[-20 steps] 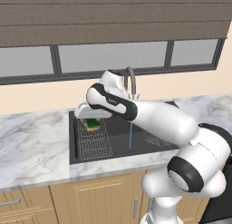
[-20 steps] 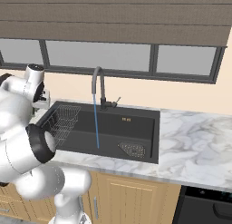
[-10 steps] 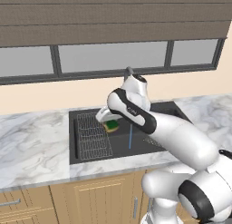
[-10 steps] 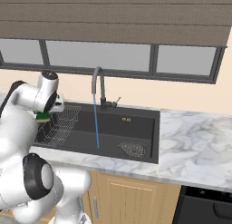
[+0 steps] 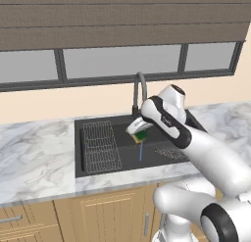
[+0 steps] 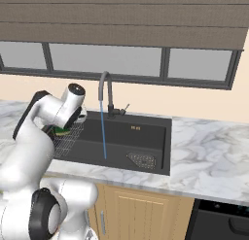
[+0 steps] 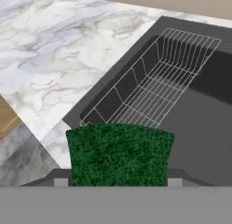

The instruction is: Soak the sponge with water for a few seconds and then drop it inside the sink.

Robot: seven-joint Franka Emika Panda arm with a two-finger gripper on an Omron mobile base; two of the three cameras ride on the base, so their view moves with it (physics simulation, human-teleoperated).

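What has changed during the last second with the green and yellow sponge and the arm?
The gripper, shut on the small green and yellow sponge, carried it from above the wire rack rightwards towards the thin blue water stream. The dark grey sink, rack and stream stayed put.

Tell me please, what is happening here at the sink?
The robot arm's gripper is shut on a green and yellow sponge and holds it above the dark sink, to the left of the faucet spout. A thin blue stream of water is running, but the sponge is still to the left of it. A wire rack sits in the left part of the basin.
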